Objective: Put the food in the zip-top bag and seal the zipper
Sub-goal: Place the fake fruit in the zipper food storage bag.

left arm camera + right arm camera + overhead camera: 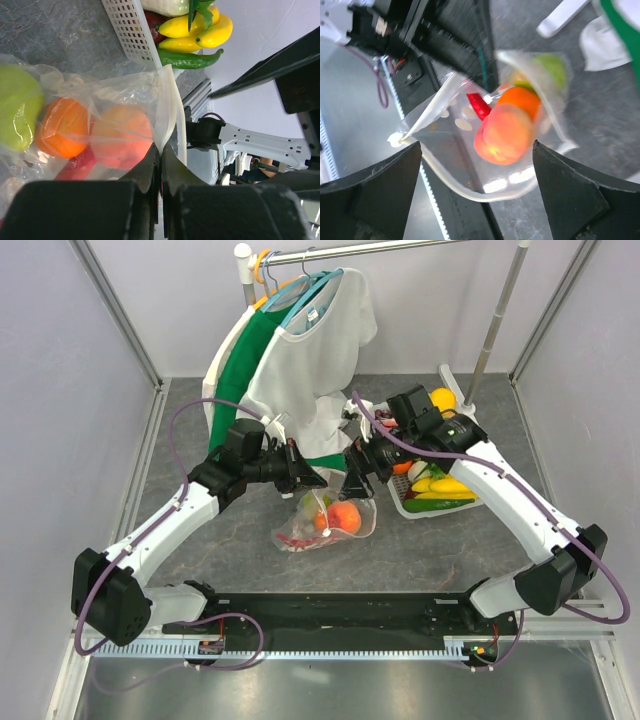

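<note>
The zip-top bag (345, 530) hangs slack over the table middle with its mouth open. Inside it lie food pieces: a peach (507, 135), an orange (520, 100), a green apple (551, 70) and a red chili (479, 106). My left gripper (312, 480) is shut on the bag's mouth edge (167, 100), pinching the plastic between its fingertips (150, 165). My right gripper (476, 150) stands wide open just above the bag's mouth, holding nothing. The pale zipper (455, 185) curves along the open rim below the peach.
A white slotted basket (402, 507) at the right holds more toy food: yellow pieces (200, 30) and a green chili (192, 60). White and green garments (300, 350) hang on a rack at the back. Side walls close in left and right.
</note>
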You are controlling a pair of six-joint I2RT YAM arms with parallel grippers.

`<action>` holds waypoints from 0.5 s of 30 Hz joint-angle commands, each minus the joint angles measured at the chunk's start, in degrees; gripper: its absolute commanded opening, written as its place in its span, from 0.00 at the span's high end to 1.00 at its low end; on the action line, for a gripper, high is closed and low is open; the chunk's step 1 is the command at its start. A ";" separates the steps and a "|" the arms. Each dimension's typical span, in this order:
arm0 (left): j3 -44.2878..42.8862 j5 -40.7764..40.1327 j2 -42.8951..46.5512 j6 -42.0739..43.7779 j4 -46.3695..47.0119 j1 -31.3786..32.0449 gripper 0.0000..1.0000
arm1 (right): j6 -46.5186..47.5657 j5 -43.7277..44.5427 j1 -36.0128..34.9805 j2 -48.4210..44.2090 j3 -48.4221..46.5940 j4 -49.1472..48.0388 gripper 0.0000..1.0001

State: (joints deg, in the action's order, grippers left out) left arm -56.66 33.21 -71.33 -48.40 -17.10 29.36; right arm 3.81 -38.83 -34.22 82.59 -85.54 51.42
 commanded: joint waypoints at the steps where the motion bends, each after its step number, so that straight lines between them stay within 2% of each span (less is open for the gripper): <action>1: -0.82 0.63 -0.04 -1.78 1.55 -0.27 0.98 | -0.73 3.24 3.00 -0.15 -5.86 -0.19 0.02; 6: -1.08 0.27 0.40 -1.26 1.55 -0.27 0.98 | 3.20 2.60 17.41 3.01 -10.60 7.45 0.02; 7: -0.99 0.27 0.49 -1.17 1.55 -0.27 0.98 | 6.61 3.49 21.52 3.54 -11.75 11.12 0.02; 10: -0.64 0.45 0.67 -1.08 1.46 -0.27 0.98 | 12.51 6.64 27.17 5.30 -15.88 17.81 0.02; 11: -0.55 0.45 0.84 -0.99 1.55 -0.27 0.98 | 17.23 7.18 30.84 5.74 -17.02 19.49 0.02; 13: -0.47 0.54 0.84 -0.99 1.55 -0.27 0.98 | 21.22 10.16 33.94 6.97 -17.12 22.22 0.02; 14: -0.46 0.54 0.84 -0.91 1.46 -0.27 0.98 | 24.45 10.79 38.39 7.41 -16.77 22.84 0.02; 15: -0.46 0.63 0.93 -0.99 1.46 -0.27 0.98 | 25.44 11.49 40.00 8.54 -16.59 23.37 0.02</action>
State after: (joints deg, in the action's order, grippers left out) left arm -56.66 33.19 -71.31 -48.40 -17.08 29.36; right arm 17.54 -31.92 -0.78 89.23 -100.22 66.30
